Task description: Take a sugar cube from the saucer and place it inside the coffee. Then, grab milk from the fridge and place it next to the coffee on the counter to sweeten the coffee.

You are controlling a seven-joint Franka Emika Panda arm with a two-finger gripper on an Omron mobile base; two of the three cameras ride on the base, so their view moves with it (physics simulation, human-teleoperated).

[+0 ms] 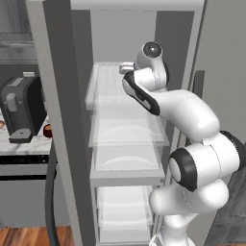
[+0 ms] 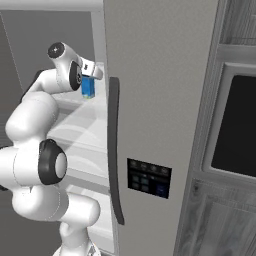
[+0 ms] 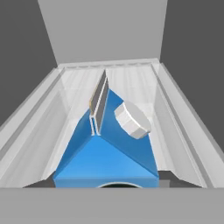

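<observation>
The milk (image 3: 109, 153), a blue carton with a white cap, stands on an upper shelf inside the open fridge (image 1: 57, 120). My gripper (image 2: 89, 81) reaches down over the milk (image 2: 89, 90) from above. In the hand view no fingertips can be seen pressing against the sides of the carton, so I can't tell whether the jaws are shut on it. The coffee (image 1: 47, 130), a dark red cup, sits on the counter (image 1: 24, 146) left of the fridge. A sliver of the orange saucer (image 1: 1, 124) shows at the left edge. The sugar cube is out of view.
A black coffee machine (image 1: 21, 108) stands on the counter beside the cup. The open fridge door's edge (image 1: 53, 144) stands between the arm and the counter. The other fridge door (image 2: 160, 100), with a dark handle and dispenser panel, is shut. A dark oven (image 2: 237, 125) is at the right.
</observation>
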